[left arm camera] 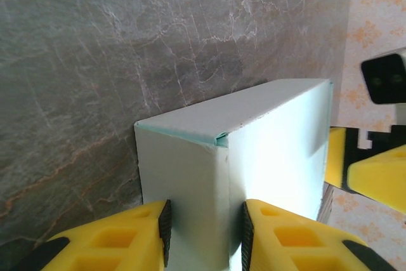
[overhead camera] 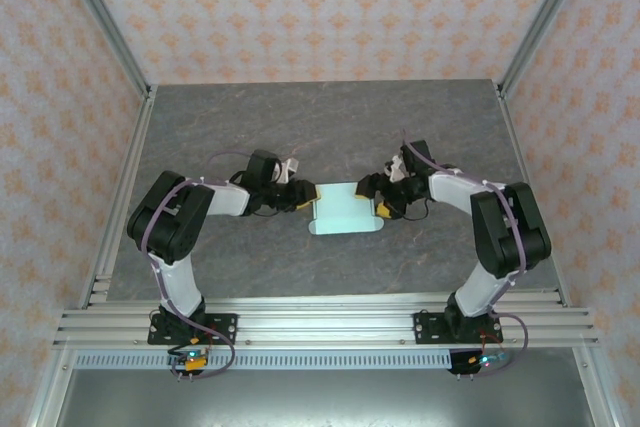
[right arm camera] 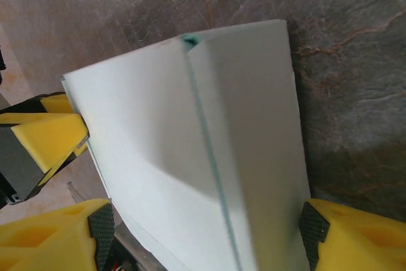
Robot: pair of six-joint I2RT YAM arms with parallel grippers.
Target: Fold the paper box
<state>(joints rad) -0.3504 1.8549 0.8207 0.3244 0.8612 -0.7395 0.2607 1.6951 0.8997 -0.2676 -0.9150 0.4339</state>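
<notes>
Sits in the middle of the grey bench (overhead camera: 330,127): the paper box (overhead camera: 345,209), pale mint-blue, with its walls up. Lies the long way from left to right, straight between the two arms. Flanked at both short ends, so just as near to one arm as to the other.

At the left end, between the left jaws: a thin bit of wall by a corner, with the yellow pads still part open. At the right end, straddled by the right jaws: spread wide across the whole end, pads open around it, so not squeezing it.

Looks close to done, going by the closed corners and flat sides. Next, probably a small push or tuck at one end, along the long way of the box. Bends easily, being thin card, so only a soft squeeze, or else a dent in a wall.
</notes>
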